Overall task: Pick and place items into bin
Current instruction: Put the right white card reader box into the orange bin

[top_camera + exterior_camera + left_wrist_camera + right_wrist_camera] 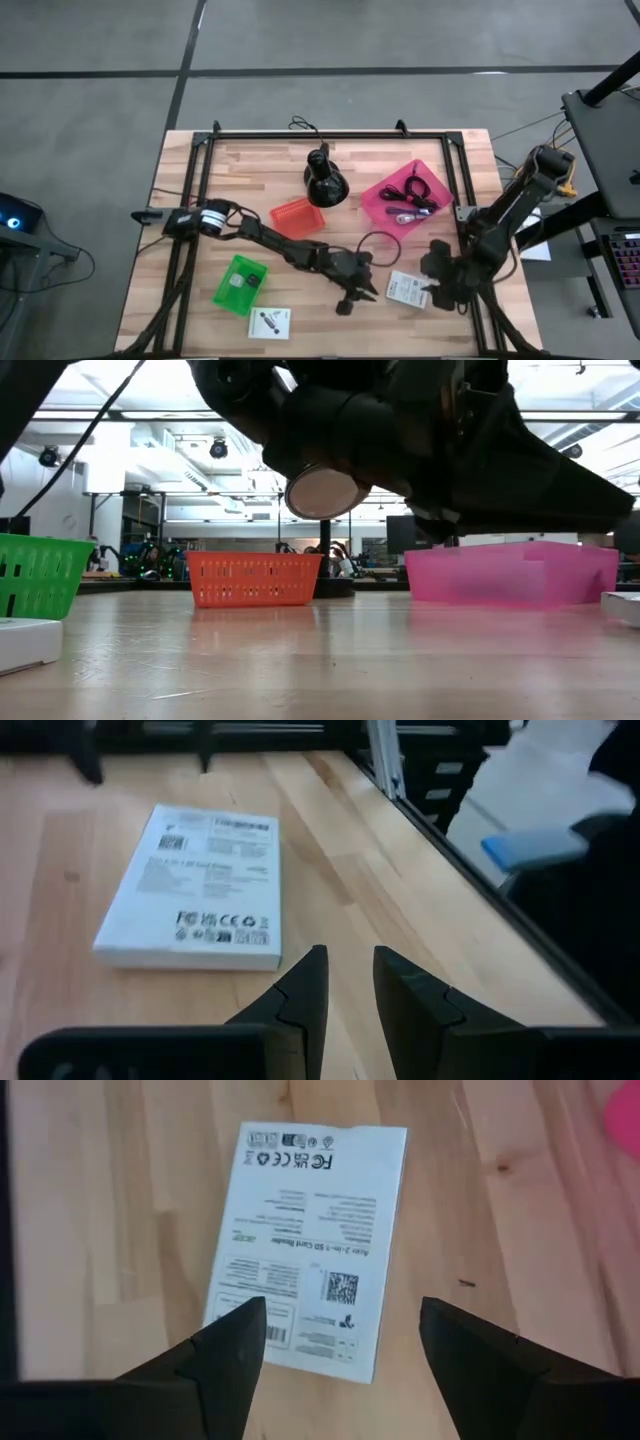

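You were at the pick step: your right hand (342, 1342) hung with fingers wide apart over the white box (407, 288) near the counter's front right corner, the left hand (352, 298) nearly closed just beside it, so lowering to straddle the box came next.

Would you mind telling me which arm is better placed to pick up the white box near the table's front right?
Probably the right. The right pincer hangs open over the edge of the white box, fingers not yet straddling it. The left pincer is only narrowly open and sits beside the box, not over it.
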Robot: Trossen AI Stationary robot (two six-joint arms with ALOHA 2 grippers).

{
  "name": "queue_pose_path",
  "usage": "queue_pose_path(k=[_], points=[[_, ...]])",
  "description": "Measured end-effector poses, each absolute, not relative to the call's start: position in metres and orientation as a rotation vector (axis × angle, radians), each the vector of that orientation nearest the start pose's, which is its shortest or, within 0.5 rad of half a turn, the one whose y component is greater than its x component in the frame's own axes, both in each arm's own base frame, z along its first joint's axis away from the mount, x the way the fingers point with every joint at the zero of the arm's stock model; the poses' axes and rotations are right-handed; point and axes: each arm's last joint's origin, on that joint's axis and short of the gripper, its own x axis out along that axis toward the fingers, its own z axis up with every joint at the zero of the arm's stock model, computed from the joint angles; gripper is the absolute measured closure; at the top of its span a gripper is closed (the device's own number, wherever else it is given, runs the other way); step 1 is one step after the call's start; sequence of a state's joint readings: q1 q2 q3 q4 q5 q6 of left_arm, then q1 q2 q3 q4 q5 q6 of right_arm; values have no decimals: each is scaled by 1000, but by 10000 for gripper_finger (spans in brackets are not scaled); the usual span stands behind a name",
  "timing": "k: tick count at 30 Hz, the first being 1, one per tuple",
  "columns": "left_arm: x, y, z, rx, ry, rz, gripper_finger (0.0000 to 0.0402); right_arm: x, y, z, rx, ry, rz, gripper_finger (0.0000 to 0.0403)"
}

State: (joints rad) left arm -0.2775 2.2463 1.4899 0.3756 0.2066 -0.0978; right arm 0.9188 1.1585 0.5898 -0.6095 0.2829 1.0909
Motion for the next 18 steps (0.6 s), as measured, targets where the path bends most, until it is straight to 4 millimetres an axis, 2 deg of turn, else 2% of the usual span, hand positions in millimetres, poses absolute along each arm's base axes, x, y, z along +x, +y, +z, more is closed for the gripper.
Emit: queue_pose_path(k=[7,13,18], points=[[468,-159,149,110,356,-499,334,108,131,177,409,1072,-10,153],[467,-161,150,97,354,-486,334,108,151,177,331,980,209,154],[469,-155,150,52,369,-377,334,108,172,163,167,1036,194,158]])
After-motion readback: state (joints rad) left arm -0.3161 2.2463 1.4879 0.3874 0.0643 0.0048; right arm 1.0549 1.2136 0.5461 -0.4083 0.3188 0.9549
